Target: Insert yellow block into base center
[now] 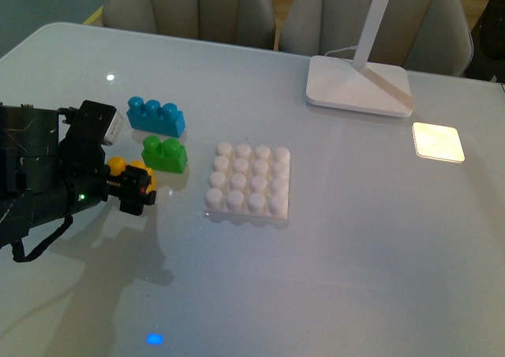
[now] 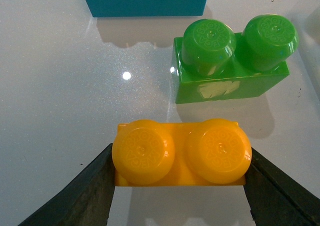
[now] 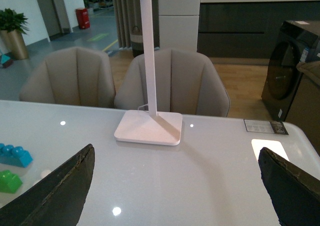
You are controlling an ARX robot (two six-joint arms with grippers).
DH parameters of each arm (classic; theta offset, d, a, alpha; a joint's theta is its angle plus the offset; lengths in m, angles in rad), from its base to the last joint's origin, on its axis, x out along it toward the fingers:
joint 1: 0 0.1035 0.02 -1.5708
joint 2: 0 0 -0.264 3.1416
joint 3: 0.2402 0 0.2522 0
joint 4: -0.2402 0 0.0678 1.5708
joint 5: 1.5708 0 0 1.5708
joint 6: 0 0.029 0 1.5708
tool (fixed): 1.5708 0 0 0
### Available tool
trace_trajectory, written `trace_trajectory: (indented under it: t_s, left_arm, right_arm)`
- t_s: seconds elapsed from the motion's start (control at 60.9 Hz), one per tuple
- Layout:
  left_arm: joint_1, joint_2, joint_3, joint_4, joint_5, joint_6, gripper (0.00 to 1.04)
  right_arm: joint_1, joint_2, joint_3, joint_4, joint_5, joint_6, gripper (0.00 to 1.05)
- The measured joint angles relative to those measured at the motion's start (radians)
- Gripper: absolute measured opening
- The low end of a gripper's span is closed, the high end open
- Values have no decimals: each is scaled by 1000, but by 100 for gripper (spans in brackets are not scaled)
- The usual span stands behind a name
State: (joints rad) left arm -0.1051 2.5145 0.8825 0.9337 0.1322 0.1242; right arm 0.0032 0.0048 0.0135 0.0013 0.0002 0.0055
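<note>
Where the left gripper (image 1: 136,185) reaches the table (image 1: 355,254), its jaws close against both short ends of the yellow block (image 2: 180,151). The block sits just beside the green brick (image 1: 164,153), left of the base (image 1: 248,179) and apart from it. The right gripper (image 3: 175,186) is spread wide and holds nothing.

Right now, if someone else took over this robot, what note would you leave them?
Left gripper: fingers shut on the ends of the yellow block, seemingly on the table beside the green brick.
Right gripper: open, empty, facing the lamp.
Base: bare, apart from the bricks.
Done: block gripped.
Left: lift it, carry it over, press it onto the base's centre studs.
</note>
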Motion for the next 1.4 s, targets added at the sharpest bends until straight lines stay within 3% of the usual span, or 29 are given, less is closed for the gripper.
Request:
trace_trajectory:
  t_s: [0.279, 0.64, 1.018, 1.395]
  left_arm:
    - [-31, -159, -127, 3, -79, -89, 64]
    - [-245, -331, -219, -57, -242, -221, 64]
    - [-443, -315, -125, -150, -348, -360, 63]
    - [-490, -195, 44, -250, -401, -381, 63]
  right_arm:
    - [0, 0, 0, 0, 0, 0, 96]
    - [0, 0, 0, 0, 0, 0, 96]
    - [0, 0, 0, 0, 0, 0, 96]
    - [0, 0, 0, 0, 0, 0, 96]
